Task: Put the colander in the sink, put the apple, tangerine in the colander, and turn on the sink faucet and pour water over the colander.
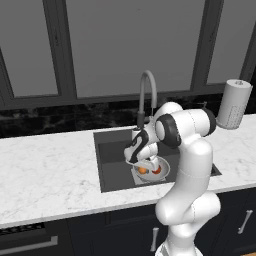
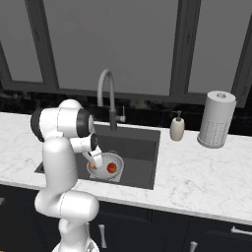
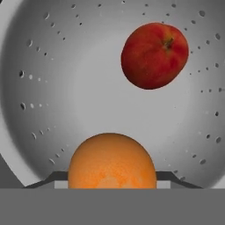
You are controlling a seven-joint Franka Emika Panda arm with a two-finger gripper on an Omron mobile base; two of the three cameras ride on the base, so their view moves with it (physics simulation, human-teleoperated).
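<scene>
silver-grey perforated metal colander (image 2: 105, 169) sitting in the dark grey sink (image 2: 142, 147) toward its front edge, gripper (image 3: 112, 182) hanging over it, small dark fingertips flanking the bright orange tangerine (image 3: 112, 161), grip honestly unclear, red apple (image 3: 154, 55) lying apart inside, base views adding the grey gooseneck faucet (image 1: 146, 95) behind

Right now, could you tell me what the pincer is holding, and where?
The pincer flanks the tangerine at its sides, inside the colander; whether it grips cannot be told.

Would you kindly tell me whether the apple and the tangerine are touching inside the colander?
Apart. The hand view shows bare colander floor between the apple and the tangerine.
</scene>
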